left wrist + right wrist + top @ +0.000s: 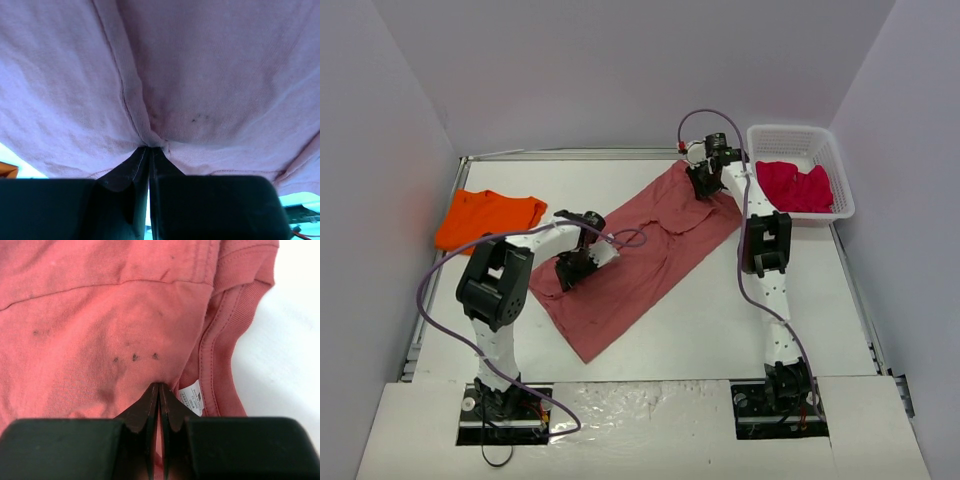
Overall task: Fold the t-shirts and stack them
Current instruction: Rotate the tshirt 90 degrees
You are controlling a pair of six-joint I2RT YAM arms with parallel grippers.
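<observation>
Brick-red t-shirt point(640, 262) spread diagonally across the tabletop point(720, 310), centre frame. Left claw point(149, 148) pressed together, pinching cloth at its left edge. Right claw point(159, 385) likewise pinching it beside the collar, upper right. Orange t-shirt point(488, 218) at far left. Crimson-pink t-shirt point(798, 187) inside the white basket point(842, 170), upper right.

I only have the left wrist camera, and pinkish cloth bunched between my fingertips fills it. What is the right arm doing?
Observer: The right gripper is shut on the large brick-red cloth t-shirt, right beside the white collar label.
Operator: Where on that shirt is my pinch?
Observer: In the top view the left gripper holds it near the shirt's left-hand edge, at the opposite end from the right gripper.
Operator: Where is the next shirt?
Observer: A crimson-pink t-shirt lies crumpled in the white plastic basket at the far right.
</observation>
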